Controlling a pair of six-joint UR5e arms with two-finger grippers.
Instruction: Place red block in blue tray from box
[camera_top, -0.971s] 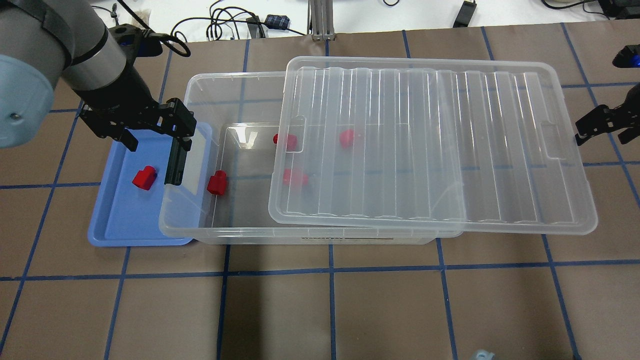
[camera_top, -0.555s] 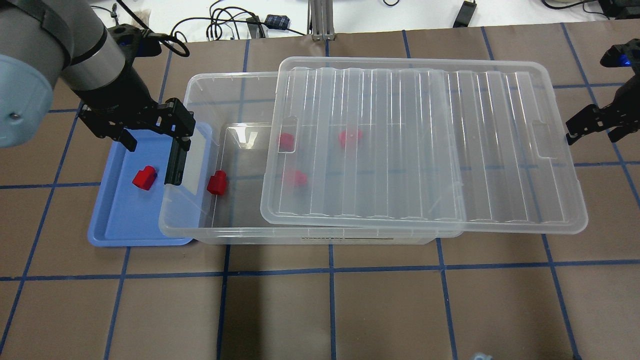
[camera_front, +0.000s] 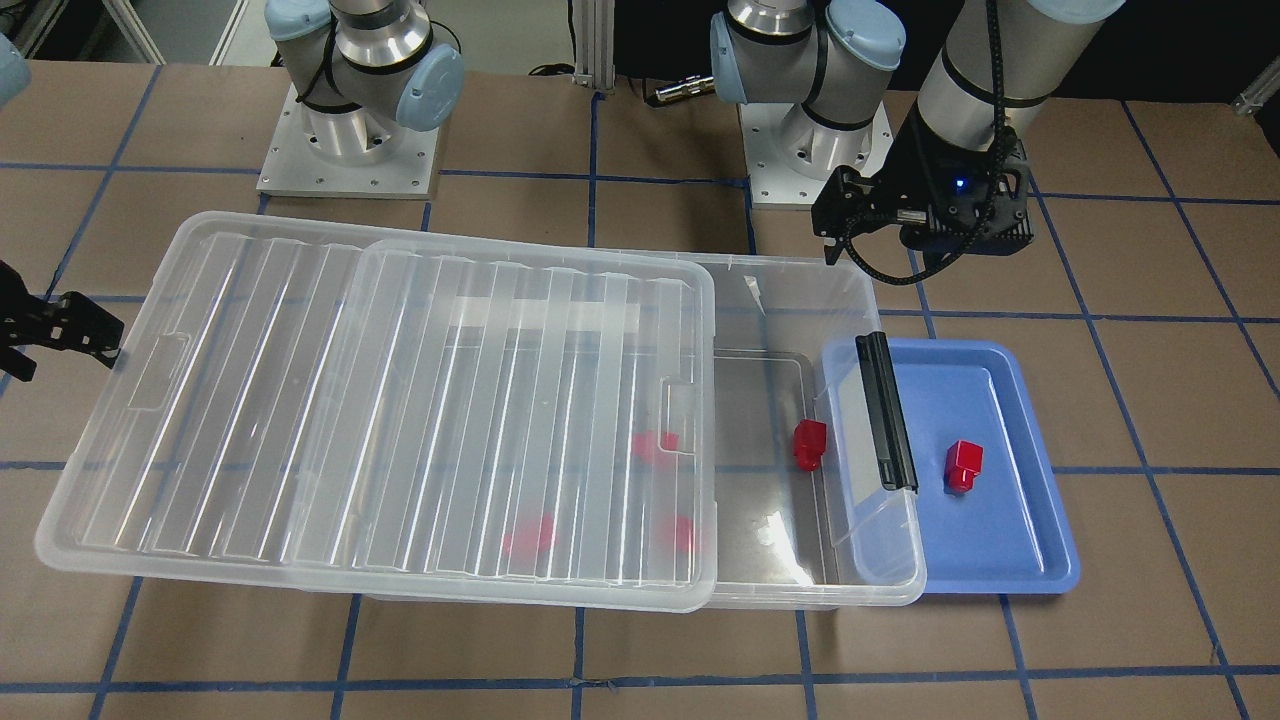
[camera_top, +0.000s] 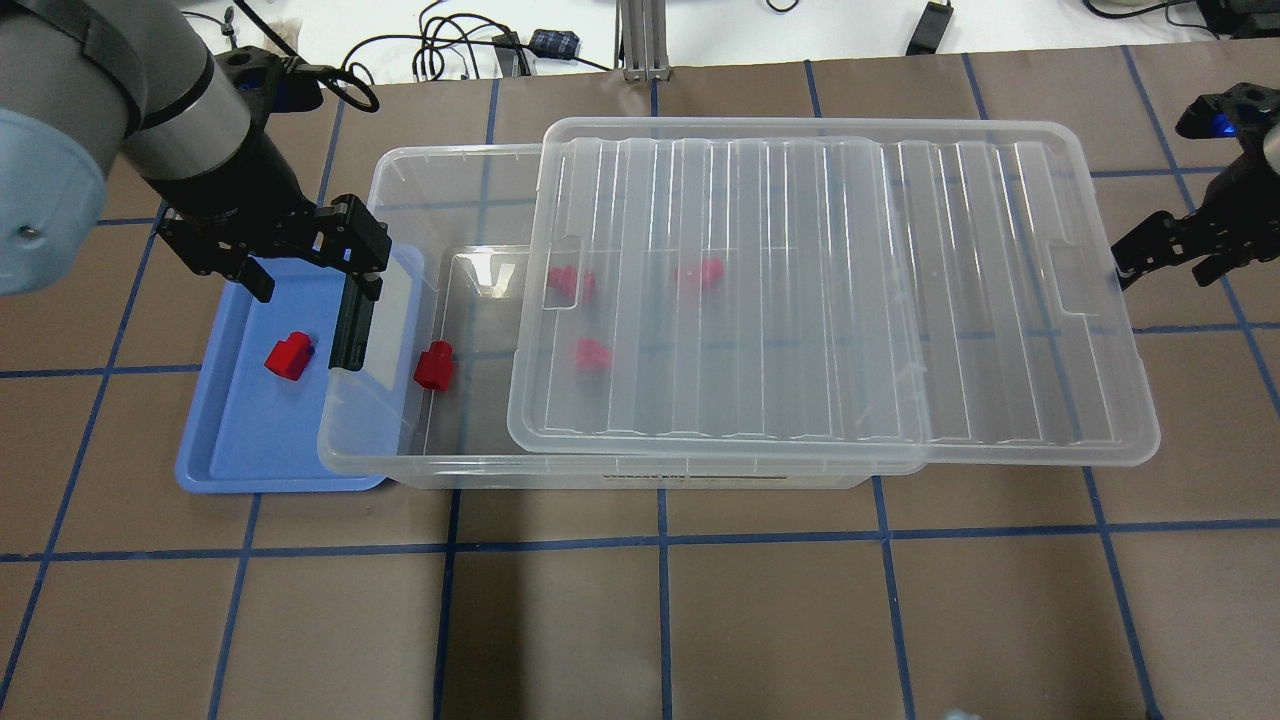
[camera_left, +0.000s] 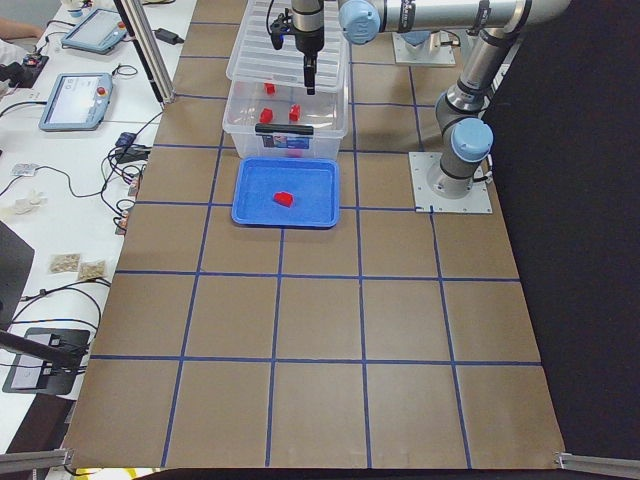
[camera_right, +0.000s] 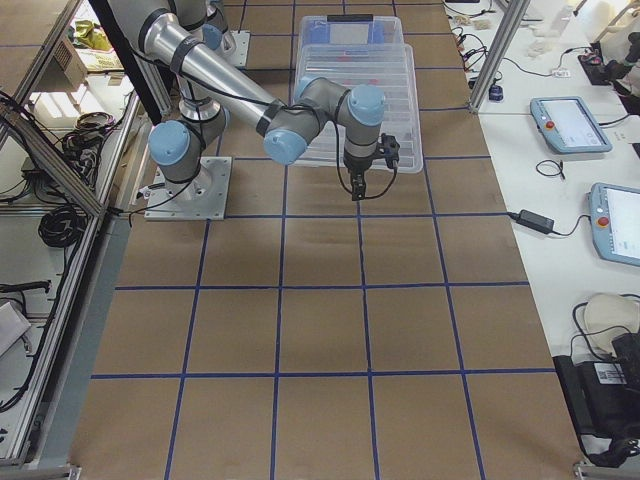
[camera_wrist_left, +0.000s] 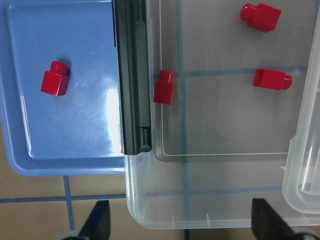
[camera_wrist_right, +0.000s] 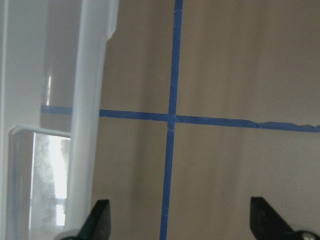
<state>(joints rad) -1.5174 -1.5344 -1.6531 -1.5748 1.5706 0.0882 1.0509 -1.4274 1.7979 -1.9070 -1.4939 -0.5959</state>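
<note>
One red block (camera_top: 289, 356) lies in the blue tray (camera_top: 230, 440), also seen from the front (camera_front: 964, 466) and in the left wrist view (camera_wrist_left: 56, 81). Several more red blocks lie in the box (camera_top: 640, 475): one in the uncovered end (camera_top: 434, 366), the others under the clear lid (camera_top: 830, 290). My left gripper (camera_top: 310, 272) is open and empty, above the far end of the tray and the box's black latch (camera_top: 352, 320). My right gripper (camera_top: 1168, 268) is open at the lid's right edge; I cannot tell whether it touches it.
The lid covers most of the box and overhangs its right end. The box's left rim overlaps the tray's right side. Cables and a metal post (camera_top: 640, 40) are beyond the table's far edge. Both arm bases (camera_front: 350, 120) stand in front of the box.
The lid has slid left over the box, covering more of the blocks. My right gripper has moved left along with its right edge. The left arm has not moved.
</note>
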